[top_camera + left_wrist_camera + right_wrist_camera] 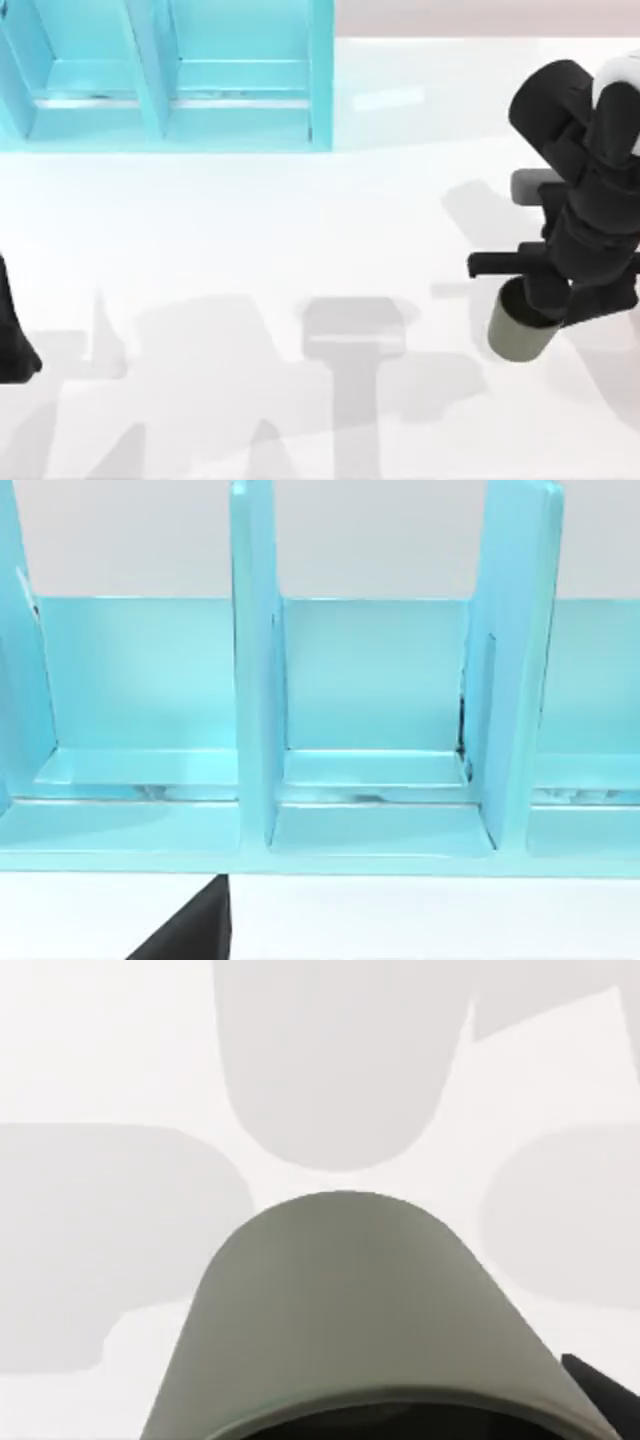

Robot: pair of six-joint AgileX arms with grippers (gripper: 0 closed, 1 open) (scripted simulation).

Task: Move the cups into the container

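Observation:
An olive-green cup (517, 333) hangs under my right gripper (543, 296) at the right side of the table, tilted, with its shadow lying apart from it. The gripper is shut on the cup at its rim. Close up in the right wrist view, the cup's wall (340, 1300) is seen with one dark fingertip (600, 1390) beside it. The container (320, 70) is a light blue rack with upright dividers at the back left. Its compartments (255, 680) hold nothing in the left wrist view.
My left arm (14, 340) is parked at the table's left edge, facing the container. A dark part of it (190, 932) shows in its wrist view. White tabletop with grey shadows lies between the cup and the container.

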